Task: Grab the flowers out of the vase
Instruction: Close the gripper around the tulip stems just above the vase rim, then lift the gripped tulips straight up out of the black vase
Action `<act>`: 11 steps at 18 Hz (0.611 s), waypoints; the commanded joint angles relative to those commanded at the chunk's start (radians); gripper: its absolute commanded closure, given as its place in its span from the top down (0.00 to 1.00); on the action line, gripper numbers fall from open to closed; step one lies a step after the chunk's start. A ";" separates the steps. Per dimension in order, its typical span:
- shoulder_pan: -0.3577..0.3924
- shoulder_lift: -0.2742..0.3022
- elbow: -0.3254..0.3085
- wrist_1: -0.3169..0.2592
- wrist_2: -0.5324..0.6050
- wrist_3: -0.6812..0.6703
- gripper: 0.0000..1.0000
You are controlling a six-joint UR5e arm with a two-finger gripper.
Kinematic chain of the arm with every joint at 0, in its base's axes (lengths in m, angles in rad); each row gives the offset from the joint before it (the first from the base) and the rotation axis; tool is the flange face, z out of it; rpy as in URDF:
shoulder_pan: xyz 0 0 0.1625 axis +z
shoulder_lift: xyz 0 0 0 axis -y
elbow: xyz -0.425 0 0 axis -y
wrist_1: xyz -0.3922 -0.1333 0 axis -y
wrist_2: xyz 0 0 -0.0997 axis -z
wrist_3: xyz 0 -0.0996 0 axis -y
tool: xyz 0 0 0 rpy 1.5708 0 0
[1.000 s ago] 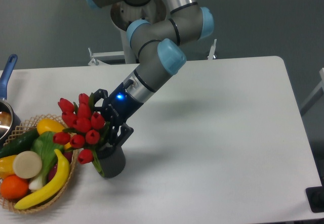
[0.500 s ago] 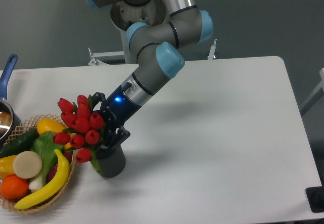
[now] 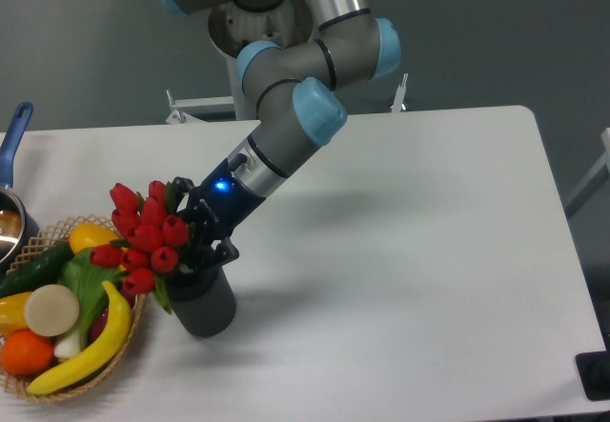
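Left of the frame's centre, the arm slants down from the top and ends in a dark gripper (image 3: 197, 236) with a blue light glowing on its wrist. Its fingers reach in behind the flowers (image 3: 143, 241), a bunch of red tulip buds with green leaves, so the fingertips are mostly hidden. Whether they are pinching the stems or spread cannot be told.

The flowers sit in the mouth of the vase (image 3: 205, 306), a dark grey cylinder standing on the white table (image 3: 410, 279) in the lower left of the frame. The bunch leans left, its buds overhanging the rim of a wicker basket (image 3: 43, 236). The stems are covered by the buds and the gripper, and the vase's mouth is largely blocked from view.

The basket, at the lower left, is cut off by the frame edge; a banana (image 3: 91, 346), a white round slice and an orange fruit show inside. At the far left edge only part of a blue-handled pot (image 3: 13, 136) is visible.
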 joint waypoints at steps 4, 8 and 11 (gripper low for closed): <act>0.008 0.003 0.002 0.000 -0.008 -0.011 0.40; 0.014 0.017 0.021 0.000 -0.037 -0.074 0.40; 0.024 0.032 0.023 0.000 -0.057 -0.078 0.40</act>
